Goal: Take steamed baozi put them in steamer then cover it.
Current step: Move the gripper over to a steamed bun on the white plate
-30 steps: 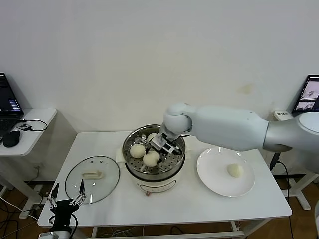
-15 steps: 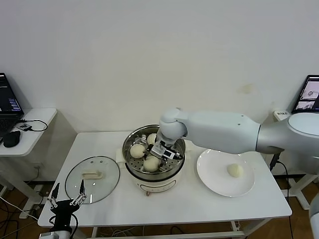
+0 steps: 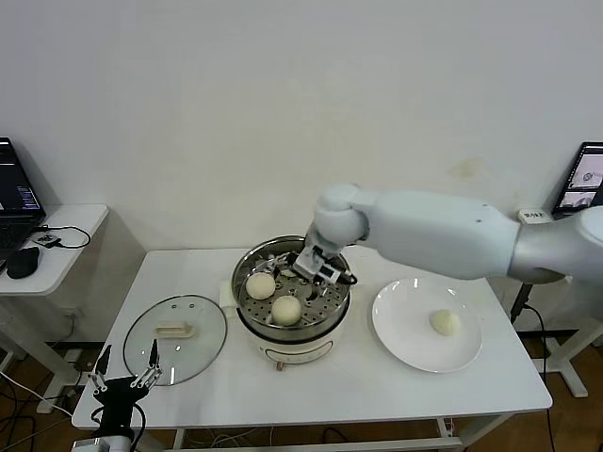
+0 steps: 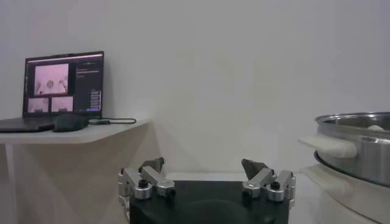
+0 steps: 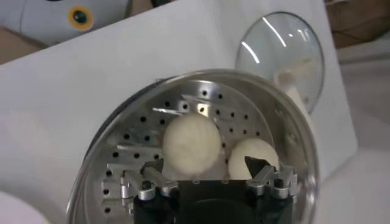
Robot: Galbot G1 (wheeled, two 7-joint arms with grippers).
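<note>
While the right gripper hovers spread and empty over the steamer at the table's centre, it should lift clear before swinging to the plate near the right edge for the last baozi. Left gripper, open, waits off the front-left corner.

Right gripper over steamer: hides far-right part of perforated tray, any third bun there not discernible. Only two baozi in steamer plainly visible in head view. Left wrist view: steamer cut off by frame edge, contents hidden behind rim. Right wrist view: cover partly cut by steamer rim, plate barely at corner. Left gripper at near-left surface edge, arm below frame.
</note>
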